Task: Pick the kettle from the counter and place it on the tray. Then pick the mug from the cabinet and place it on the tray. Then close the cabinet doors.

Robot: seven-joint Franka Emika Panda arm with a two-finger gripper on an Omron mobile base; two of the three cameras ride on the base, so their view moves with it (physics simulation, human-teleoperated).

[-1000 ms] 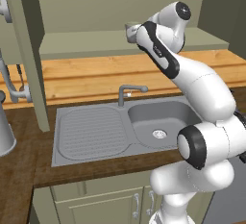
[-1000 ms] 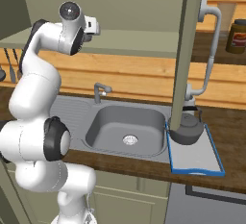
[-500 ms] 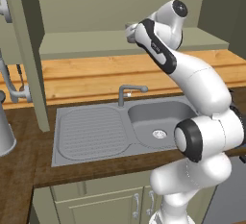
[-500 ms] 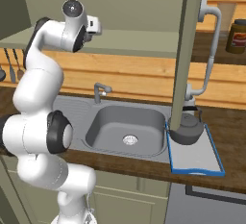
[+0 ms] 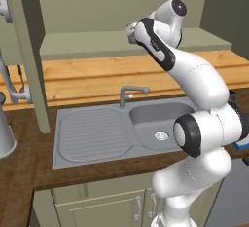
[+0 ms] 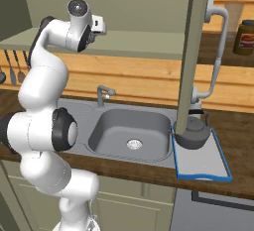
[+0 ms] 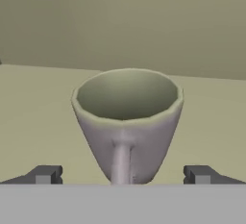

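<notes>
Comparing with a second ago, you see the arm has crept deeper into the cabinet (image 5: pixel 121 46); the gripper (image 7: pixel 122 175), fingers spread wide, now straddles the mug (image 7: pixel 127 122) on the shelf, while the kettle (image 6: pixel 194 133) already sits on the tray (image 6: pixel 218 168).

A: Colours, upper section?
B: Mug (image 7: pixel 127 122): plain grey. Cabinet (image 5: pixel 121 43): sage green throughout.
A: Lower section?
B: Counter (image 6: pixel 233 126): dark brown wood grain. Tray (image 6: pixel 202 161): blue rim, pale grey surface. Kettle (image 6: pixel 194 135): dark grey. Sink (image 5: pixel 92 133): grey steel.
</notes>
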